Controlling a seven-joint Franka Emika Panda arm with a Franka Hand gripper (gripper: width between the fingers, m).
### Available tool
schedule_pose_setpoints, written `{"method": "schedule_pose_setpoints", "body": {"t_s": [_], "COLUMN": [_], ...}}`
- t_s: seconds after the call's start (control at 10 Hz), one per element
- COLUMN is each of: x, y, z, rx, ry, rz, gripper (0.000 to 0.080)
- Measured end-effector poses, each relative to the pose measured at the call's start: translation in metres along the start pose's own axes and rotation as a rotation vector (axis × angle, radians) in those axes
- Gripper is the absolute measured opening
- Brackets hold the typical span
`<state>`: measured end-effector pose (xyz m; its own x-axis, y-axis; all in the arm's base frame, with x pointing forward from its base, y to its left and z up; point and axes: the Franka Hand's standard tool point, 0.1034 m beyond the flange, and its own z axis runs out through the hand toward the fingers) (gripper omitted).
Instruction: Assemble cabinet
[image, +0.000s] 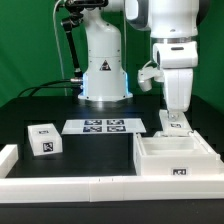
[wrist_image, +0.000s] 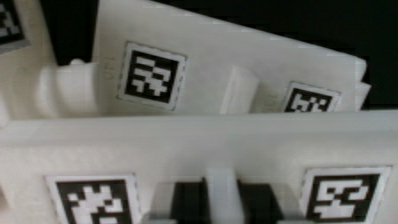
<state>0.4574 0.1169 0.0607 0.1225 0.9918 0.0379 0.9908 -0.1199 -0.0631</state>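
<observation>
On exterior view's left, drawer block (image: 42, 140)

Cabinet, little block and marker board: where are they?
cabinet (image: 160, 168), exterior view, front wall
block (image: 44, 145), exterior view, tagged face
marker board (image: 100, 126), exterior view, middle

White cabinet (wrist_image: 214, 150) fills view, close and blurred; four black-and-white tags (wrist_image: 151, 72) on it; rounded knob (wrist_image: 63, 88) beside one.

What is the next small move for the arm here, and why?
Probably keep holding, then let go of the white tagged cabinet part: the gripper is down at it, just behind the cabinet shell. Most likely the fingers already grip it.
</observation>
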Motion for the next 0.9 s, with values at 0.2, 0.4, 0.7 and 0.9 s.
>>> {"method": "schedule_pose_setpoints", "body": {"t_s": [0.2,0.4,0.7,0.9], "x": [0.0003,0.0001,0.0001,0.0032], "y": [0.0006,0.0003,0.0002,0.0084], "z": [-0.0004,-0.0002,0.0,-0.0025], "rx": [-0.001,-0.001,-0.001,0.001], "ry": [0.001,0.0,0.0,0.001], "rz": [0.002,0.003,0.003,0.001], "gripper": [0.007,0.007,0.007,0.007]}}
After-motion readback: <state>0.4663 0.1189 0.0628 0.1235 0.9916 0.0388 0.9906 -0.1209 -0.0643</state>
